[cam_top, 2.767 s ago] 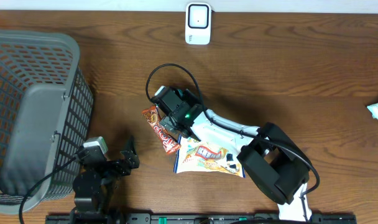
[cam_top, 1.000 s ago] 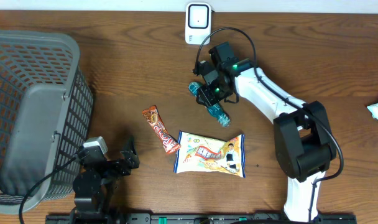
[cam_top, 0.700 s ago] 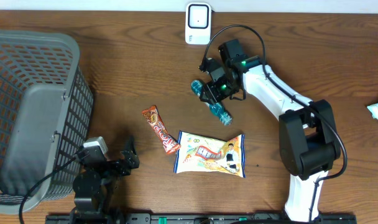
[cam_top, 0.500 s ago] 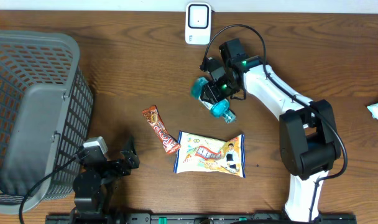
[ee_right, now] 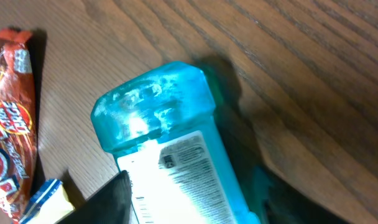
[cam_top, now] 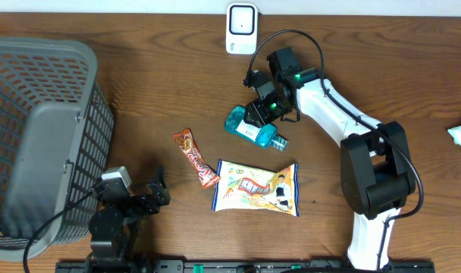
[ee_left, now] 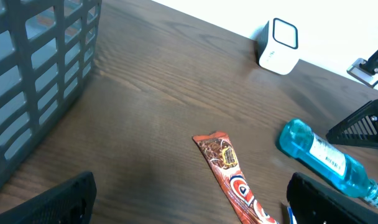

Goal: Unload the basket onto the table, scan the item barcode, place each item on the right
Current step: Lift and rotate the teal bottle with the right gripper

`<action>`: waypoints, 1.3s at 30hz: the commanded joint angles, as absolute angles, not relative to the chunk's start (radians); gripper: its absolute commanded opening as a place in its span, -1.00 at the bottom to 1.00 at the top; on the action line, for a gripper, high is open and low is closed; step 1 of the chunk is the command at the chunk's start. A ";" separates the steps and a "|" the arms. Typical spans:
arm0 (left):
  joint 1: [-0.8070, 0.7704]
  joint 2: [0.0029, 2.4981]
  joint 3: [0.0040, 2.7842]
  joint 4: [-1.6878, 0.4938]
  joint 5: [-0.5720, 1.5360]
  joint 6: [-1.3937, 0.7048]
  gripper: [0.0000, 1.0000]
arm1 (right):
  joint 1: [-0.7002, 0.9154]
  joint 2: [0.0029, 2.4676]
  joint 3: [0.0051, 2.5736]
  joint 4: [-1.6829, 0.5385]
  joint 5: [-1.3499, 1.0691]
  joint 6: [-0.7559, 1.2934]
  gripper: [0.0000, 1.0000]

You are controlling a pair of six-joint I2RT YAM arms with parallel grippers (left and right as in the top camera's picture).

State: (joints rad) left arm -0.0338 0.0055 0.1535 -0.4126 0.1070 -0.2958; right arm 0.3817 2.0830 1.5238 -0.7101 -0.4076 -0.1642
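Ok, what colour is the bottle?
The bottle is translucent teal-blue with a white label; the right wrist view shows it best.

The left gripper (ee_left: 189,193) sits raised above the table, its fingers (ee_left: 58,202) spread wide to either side. The right gripper (cam_top: 261,112) points down, its arm (cam_top: 333,114) trailing off behind it. Its jaws stand half open.

Teal bottle (cam_top: 246,131), lying on its side, white label up, near scanner (cam_top: 241,29)

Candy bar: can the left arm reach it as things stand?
Probably yes. The candy bar lies on bare table just ahead of the open left gripper, with nothing between; the bottle lies aside.
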 commanded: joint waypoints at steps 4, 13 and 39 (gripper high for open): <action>-0.030 0.004 0.148 -0.412 0.117 -0.305 0.96 | 0.366 2.078 1.556 -0.707 -0.418 -0.173 0.49; -0.030 0.004 0.148 -0.412 0.117 -0.305 0.96 | 0.390 2.099 1.555 -0.796 -0.413 -0.349 0.61; -0.030 0.004 0.148 -0.412 0.117 -0.305 0.96 | 0.317 2.245 1.555 -0.978 -0.470 -0.556 0.45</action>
State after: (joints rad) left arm -0.0338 0.0055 0.1535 -0.4126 0.1070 -0.2955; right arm 0.3096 2.1696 1.5558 -0.9821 -0.4664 -0.5339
